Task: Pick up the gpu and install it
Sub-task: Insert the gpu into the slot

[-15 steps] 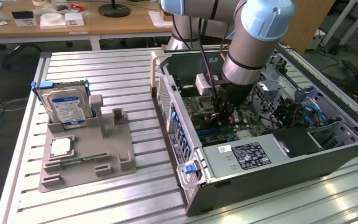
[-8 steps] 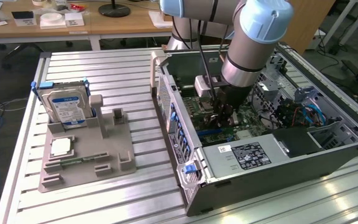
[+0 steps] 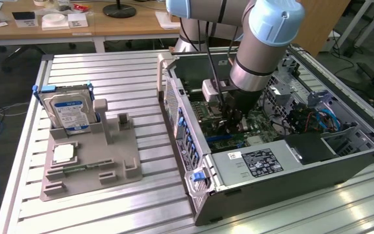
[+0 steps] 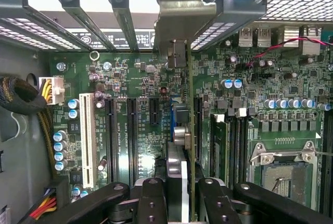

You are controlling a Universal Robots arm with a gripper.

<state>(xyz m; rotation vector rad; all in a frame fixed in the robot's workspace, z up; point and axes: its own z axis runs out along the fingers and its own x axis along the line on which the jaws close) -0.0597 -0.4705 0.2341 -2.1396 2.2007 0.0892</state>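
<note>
The gpu (image 4: 189, 130) stands edge-on over the green motherboard (image 4: 140, 78), a thin green board with connectors on its side. Its pale metal end bracket (image 4: 179, 16) sits up among the case's rear slot covers. My gripper (image 4: 182, 195) is shut on the gpu, with a black finger (image 4: 151, 198) on each side of the card. In the exterior view my gripper (image 3: 235, 117) reaches down inside the open PC case (image 3: 196, 161), over the motherboard (image 3: 223, 139); the card itself is mostly hidden there by the arm.
Black expansion slots (image 4: 110, 135) and a white slot (image 4: 86, 135) lie beside the card, with RAM slots (image 4: 229, 146) and the CPU socket (image 4: 281, 169) on the other side. A grey fixture (image 3: 93, 165) outside the case holds a blue-labelled hard drive (image 3: 70, 111) and a CPU chip (image 3: 64, 153).
</note>
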